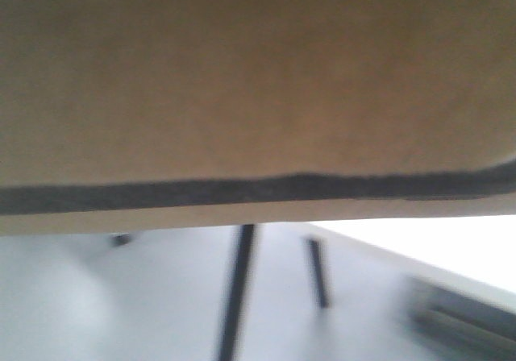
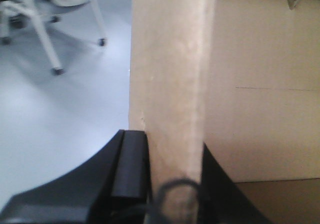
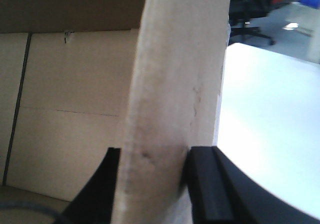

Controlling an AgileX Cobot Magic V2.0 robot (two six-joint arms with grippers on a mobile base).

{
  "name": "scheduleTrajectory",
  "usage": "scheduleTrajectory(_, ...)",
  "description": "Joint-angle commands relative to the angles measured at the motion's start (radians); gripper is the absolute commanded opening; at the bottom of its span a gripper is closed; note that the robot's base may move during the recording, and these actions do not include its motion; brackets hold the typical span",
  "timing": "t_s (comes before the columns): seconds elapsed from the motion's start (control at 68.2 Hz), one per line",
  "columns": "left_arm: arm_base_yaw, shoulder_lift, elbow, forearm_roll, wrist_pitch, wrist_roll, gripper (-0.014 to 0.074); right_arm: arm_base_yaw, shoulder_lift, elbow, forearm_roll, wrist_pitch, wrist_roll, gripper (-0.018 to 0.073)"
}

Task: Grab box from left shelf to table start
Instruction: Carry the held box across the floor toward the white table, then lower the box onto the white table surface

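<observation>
- The box (image 1: 258, 79) fills the front view from 9 through 12 to 3 o'clock and is cut off on three sides; we cannot read any print, only a blurred dark band along its lower edge
- The left end effector (image 2: 172, 171) points toward 12 o'clock, its black fingers (image 2: 131, 166) clenched on an upright box wall; a blurred pale chair (image 2: 45, 14) sits at 10 o'clock
- The right end effector (image 3: 155, 181) grips another wall edge-on, with the white tabletop (image 3: 270, 114) at its 3 o'clock
- We see matt brown cardboard, faintly scuffed, with thin crease lines on the inner panels
</observation>
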Motion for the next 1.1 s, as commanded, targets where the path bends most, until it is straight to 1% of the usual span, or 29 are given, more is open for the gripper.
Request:
scheduleTrajectory(0.0,-0.005,0.008,-0.035,0.03,-0.187,-0.026,-0.0093,-0.006,0.019,-0.027,-0.091,-0.16,-0.005,0.0062)
scheduleTrajectory(1.085,-0.005,0.008,-0.035,0.03,-0.187,-0.026,-0.0093,-0.006,0.019,-0.027,-0.091,-0.16,-0.005,0.0062)
